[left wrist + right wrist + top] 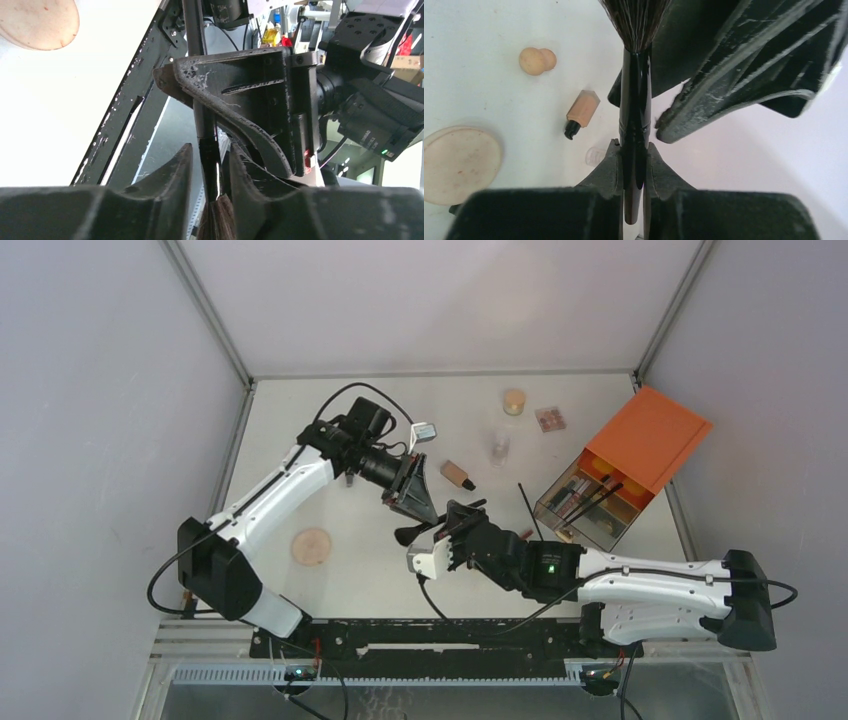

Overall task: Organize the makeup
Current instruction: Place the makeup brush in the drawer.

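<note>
Right gripper (634, 165) pinched the brush (634, 100) mid-handle, well apart from the drawer box (625, 465); left gripper (210, 195) straddled it, contact unclear. Light, stiff, slick stick imo, so grab handle, not bristles.

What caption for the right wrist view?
Jaws of the right gripper clamp a black makeup brush by its handle, bristles toward the left gripper.
</note>
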`<move>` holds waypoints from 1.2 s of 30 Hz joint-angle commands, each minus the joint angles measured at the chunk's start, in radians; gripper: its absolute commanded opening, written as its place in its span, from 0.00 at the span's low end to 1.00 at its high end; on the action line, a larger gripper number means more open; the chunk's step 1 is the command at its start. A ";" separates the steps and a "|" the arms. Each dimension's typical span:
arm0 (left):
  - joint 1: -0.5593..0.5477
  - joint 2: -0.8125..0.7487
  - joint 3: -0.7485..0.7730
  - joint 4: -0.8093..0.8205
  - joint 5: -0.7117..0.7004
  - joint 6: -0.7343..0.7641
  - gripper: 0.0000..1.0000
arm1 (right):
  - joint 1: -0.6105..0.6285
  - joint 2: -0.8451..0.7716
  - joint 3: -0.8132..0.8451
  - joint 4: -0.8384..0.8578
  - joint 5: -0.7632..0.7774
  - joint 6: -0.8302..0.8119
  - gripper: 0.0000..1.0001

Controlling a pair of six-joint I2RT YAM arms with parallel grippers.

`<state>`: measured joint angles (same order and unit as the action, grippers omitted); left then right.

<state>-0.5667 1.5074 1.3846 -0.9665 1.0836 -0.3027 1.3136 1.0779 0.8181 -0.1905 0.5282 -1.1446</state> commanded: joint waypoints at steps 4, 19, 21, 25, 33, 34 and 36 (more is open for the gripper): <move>0.000 -0.064 0.113 0.079 -0.050 -0.008 0.78 | -0.010 -0.076 0.013 -0.006 -0.061 0.172 0.00; 0.292 -0.219 0.173 0.240 -0.429 -0.202 1.00 | -0.323 -0.192 0.393 -0.430 -0.199 1.337 0.00; 0.293 -0.214 0.162 0.257 -0.449 -0.228 1.00 | -0.465 -0.187 0.466 -0.548 -0.344 1.531 0.00; 0.292 -0.207 0.121 0.323 -0.442 -0.272 1.00 | -0.746 -0.212 0.464 -0.704 -0.656 1.799 0.00; 0.277 -0.184 0.079 0.360 -0.405 -0.283 1.00 | -1.200 -0.339 0.369 -0.886 -1.038 2.081 0.00; 0.274 -0.182 0.077 0.356 -0.403 -0.283 1.00 | -1.235 -0.343 0.360 -0.908 -1.058 2.095 0.00; 0.271 -0.182 0.073 0.352 -0.399 -0.282 1.00 | -1.282 -0.331 0.358 -0.968 -1.070 2.106 0.00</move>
<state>-0.2836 1.3281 1.4754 -0.6590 0.6651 -0.5690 0.1097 0.7567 1.1759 -1.0340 -0.3759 0.8185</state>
